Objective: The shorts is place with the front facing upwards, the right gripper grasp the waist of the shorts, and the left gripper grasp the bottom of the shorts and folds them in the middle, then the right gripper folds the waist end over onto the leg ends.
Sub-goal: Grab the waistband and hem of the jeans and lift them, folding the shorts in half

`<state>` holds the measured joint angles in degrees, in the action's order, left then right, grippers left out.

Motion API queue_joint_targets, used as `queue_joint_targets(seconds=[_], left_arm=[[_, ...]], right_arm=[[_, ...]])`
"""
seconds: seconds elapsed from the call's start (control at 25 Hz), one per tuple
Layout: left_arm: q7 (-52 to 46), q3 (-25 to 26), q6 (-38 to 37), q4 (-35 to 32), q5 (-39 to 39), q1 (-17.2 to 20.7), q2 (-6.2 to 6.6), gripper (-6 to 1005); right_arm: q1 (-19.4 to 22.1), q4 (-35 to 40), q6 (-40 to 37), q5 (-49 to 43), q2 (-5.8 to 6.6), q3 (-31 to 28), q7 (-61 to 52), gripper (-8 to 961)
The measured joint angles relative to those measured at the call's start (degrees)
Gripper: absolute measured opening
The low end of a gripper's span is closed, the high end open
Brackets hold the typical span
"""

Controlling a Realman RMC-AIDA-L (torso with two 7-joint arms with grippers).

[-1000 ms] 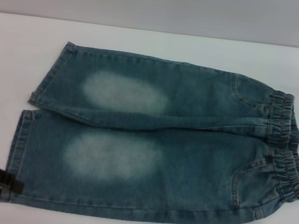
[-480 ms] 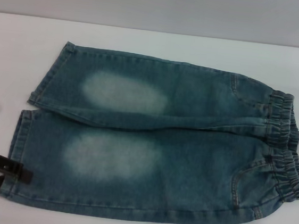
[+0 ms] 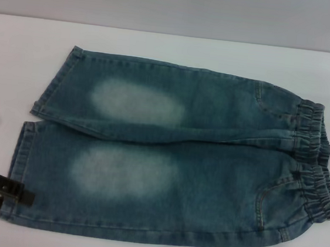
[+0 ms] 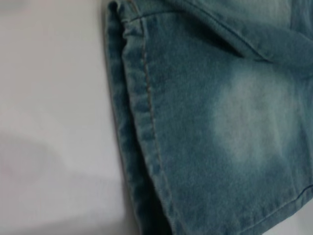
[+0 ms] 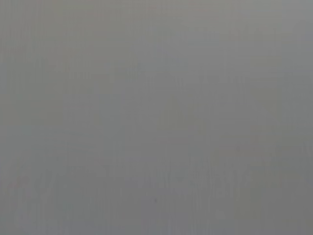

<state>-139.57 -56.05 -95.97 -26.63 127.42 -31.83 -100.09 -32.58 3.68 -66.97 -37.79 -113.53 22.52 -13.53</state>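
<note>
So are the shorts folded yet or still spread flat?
Spread flat: the shorts lie open on the table, both legs side by side, no layer doubled over. The left gripper is at the near hem.

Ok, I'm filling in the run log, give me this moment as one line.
stage: approach | shorts: flat, unfolded on table | left gripper: at near leg's hem corner, hem not lifted | right gripper: not in view

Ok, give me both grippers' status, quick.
Left gripper: at the near leg hem of the shorts, touching its corner; open or shut cannot be told.
Right gripper: not in view.
</note>
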Motion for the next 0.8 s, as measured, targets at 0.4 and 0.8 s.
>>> queue_joint_targets(seconds=[0.4, 0.8], left_arm=[[0.01, -0.29, -0.08, 0.00, 0.05, 0.27, -0.11, 734], [0.44, -0.28, -0.03, 0.00, 1.92, 0.10, -0.76, 724]], right_arm=[[-0.47, -0.24, 0.18, 0.00, 0.25, -0.04, 0.00, 613], [-0.55, -0.25, 0.30, 0.00, 0.25, -0.03, 0.00, 613]])
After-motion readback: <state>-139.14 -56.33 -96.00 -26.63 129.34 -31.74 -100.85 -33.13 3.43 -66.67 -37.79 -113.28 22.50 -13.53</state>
